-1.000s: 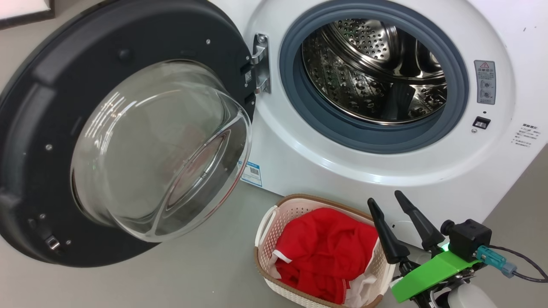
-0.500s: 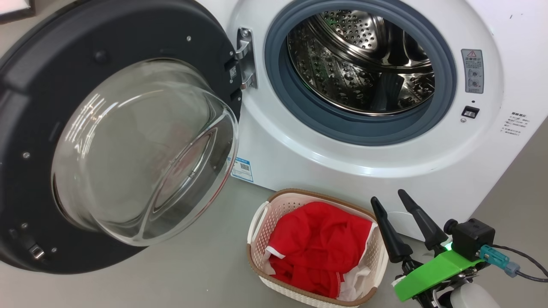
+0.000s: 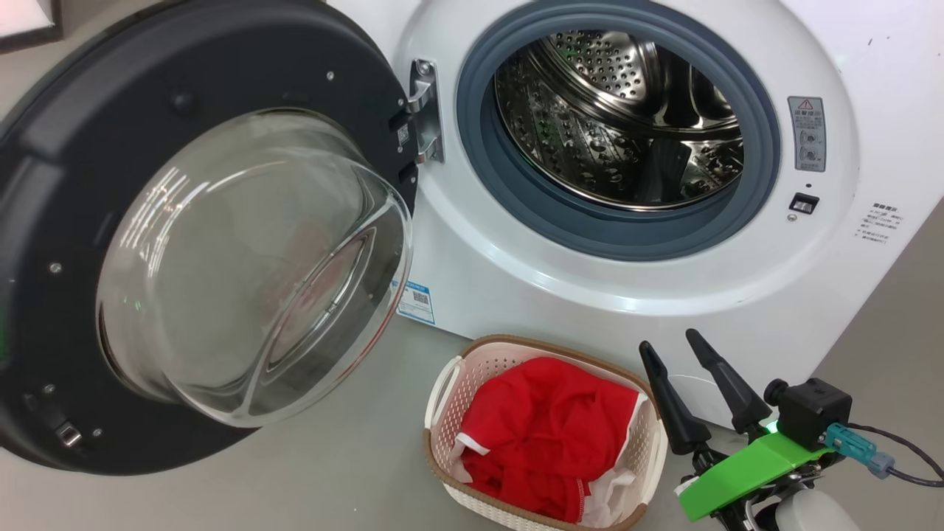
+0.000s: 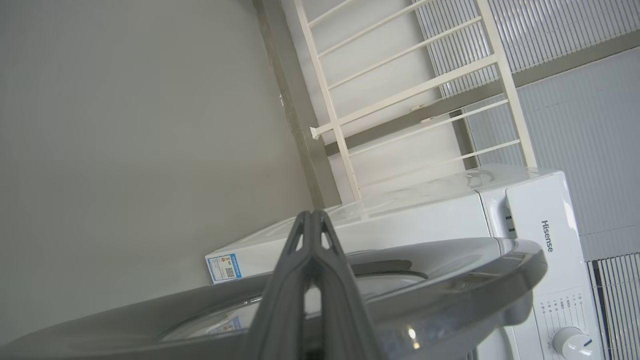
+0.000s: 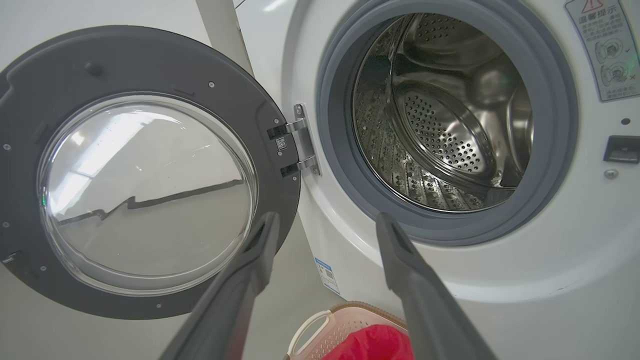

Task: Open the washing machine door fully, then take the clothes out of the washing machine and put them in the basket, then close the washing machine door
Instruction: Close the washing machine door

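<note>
The washing machine [image 3: 516, 295] stands with its steel drum [image 3: 619, 125] showing no laundry inside. Its black washing machine door [image 3: 221, 59] hangs swung wide to the left, glass bowl facing me. On the floor in front sits the basket [image 3: 494, 365], and the red clothes [image 3: 549, 435] lie inside it. My right gripper [image 3: 670, 341] is open and holds nothing, just right of the basket. In the right wrist view the right gripper [image 5: 326, 217] points between the door [image 5: 150, 55] and the drum. My left gripper [image 4: 312, 216] is shut and holds nothing, by the door's outer face [image 4: 450, 285].
A grey floor [image 3: 354, 472] surrounds the basket. A white rack [image 4: 400, 95] stands beside the machine against a ribbed wall. A blue label [image 3: 417, 301] marks the machine's lower left corner. A cable [image 3: 907, 457] trails from my right wrist.
The head camera has shifted, so the whole picture slid left and then slightly down. The door, basket and clothes keep their places relative to each other.
</note>
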Tool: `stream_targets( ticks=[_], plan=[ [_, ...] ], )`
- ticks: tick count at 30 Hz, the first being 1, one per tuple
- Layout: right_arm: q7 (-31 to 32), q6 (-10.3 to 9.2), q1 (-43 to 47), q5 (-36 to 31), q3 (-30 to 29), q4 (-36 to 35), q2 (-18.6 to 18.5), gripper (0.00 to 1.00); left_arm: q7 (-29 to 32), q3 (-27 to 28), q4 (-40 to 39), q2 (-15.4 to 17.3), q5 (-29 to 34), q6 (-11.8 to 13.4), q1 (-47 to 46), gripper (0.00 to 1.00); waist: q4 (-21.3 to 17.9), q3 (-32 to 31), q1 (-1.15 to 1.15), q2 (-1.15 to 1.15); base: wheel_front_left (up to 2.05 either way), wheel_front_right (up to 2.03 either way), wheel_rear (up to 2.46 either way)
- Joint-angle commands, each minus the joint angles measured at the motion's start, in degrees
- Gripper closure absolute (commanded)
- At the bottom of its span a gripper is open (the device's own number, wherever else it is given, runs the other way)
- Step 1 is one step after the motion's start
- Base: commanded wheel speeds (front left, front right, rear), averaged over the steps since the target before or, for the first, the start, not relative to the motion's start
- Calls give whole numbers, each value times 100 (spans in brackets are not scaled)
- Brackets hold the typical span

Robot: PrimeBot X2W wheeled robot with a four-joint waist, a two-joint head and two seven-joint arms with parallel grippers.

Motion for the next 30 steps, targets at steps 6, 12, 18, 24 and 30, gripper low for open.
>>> stream_targets(
  ticks=[6,12,18,24,30],
  plan=[
    [-27,9,-15,66,147,-100,-4,0,493,27,-469,329,-128,-25,110,100,20,-99,0,0,0,0,0],
    [-27,9,12,67,163,-89,-1,0,870,-53,-823,338,-213,24,328,100,22,-130,0,0,0,0,0],
    [-27,9,34,80,187,-72,4,0,1228,-84,-1348,340,-350,113,622,100,17,-146,0,0,0,0,0],
    [-27,9,40,90,204,-71,6,0,1590,-126,-1926,334,-502,227,894,100,7,-163,0,0,0,0,0],
    [-27,9,27,88,195,-73,12,0,1837,-131,-2479,262,-677,372,1116,100,-11,-161,0,0,0,0,0]
  ],
)
